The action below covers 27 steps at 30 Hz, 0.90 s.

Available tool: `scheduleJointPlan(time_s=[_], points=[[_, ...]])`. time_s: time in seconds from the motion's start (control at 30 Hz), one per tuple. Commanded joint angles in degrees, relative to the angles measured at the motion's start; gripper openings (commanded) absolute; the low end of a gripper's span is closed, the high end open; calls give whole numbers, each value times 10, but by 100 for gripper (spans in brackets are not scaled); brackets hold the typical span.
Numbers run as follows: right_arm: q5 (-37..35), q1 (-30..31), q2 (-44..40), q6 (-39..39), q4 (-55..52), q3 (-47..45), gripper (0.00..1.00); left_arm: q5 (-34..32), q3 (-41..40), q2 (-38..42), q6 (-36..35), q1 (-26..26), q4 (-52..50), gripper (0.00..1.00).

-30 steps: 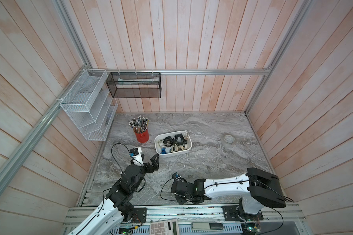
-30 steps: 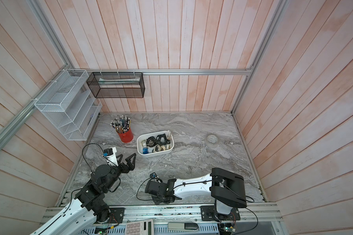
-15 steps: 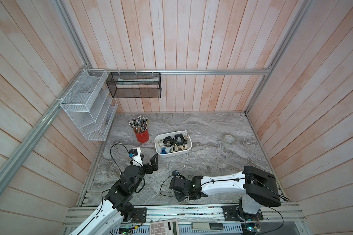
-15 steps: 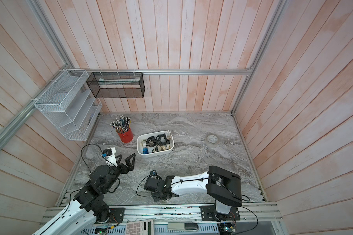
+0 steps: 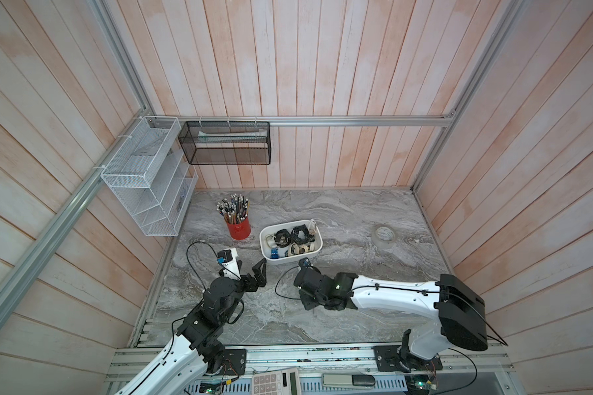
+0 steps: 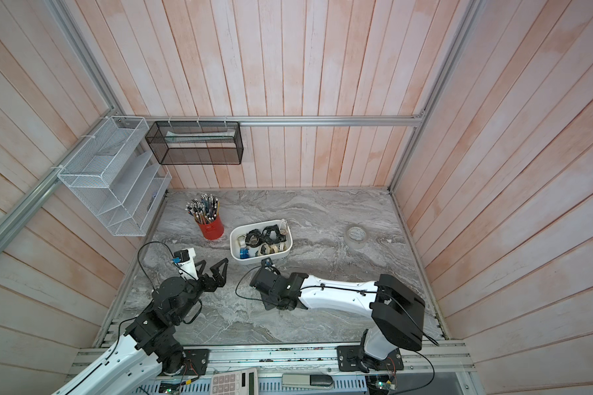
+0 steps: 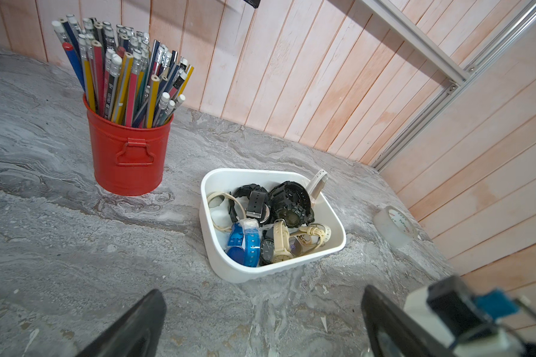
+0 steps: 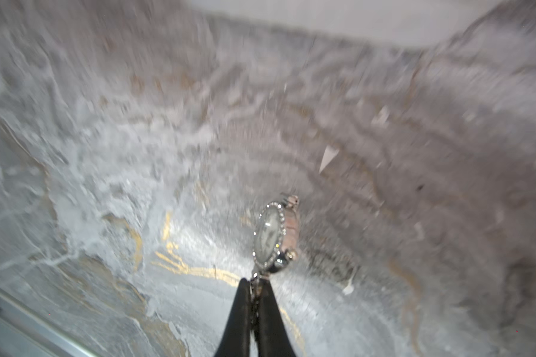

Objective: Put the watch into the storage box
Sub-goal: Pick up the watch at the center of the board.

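1. Over the counter [image 8: 106,154], on the robot's side of the storage box [image 5: 290,262]: right fingers [image 8: 243,303] pressed together, pinching the watch [image 8: 271,238] by its band end.
2. Stone-rimmed case sticks out past the tips. The wrist view is blurred, but the watch is clear of the surface.
3. Watch is outside the box. In both top views it is hidden under the right wrist, just beside the box's near wall.
4. Left fingers [image 7: 130,327] spread wide, holding nothing, pointing toward the box.
5. Box holds black, cream and blue watches. Red pencil cup [image 5: 237,229] just beside it, tape roll [image 5: 384,235] well apart.
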<state>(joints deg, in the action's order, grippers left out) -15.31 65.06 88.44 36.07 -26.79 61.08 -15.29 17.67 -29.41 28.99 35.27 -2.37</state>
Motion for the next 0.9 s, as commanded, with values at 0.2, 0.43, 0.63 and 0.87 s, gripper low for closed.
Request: scheduleJointPlan(time_s=[0.2, 0.43, 0.63, 0.87], points=[[-46, -100, 14, -168, 104, 133, 0, 20, -12, -2, 21, -3, 10, 100], [-1, -154, 87, -244, 153, 226, 0, 20, -14, -5, 33, -3, 10, 100], [18, -171, 148, -283, 175, 271, 0, 19, -11, -11, 38, -2, 12, 100], [46, -182, 197, -298, 199, 288, 0, 18, -6, -24, 38, -2, 15, 100]])
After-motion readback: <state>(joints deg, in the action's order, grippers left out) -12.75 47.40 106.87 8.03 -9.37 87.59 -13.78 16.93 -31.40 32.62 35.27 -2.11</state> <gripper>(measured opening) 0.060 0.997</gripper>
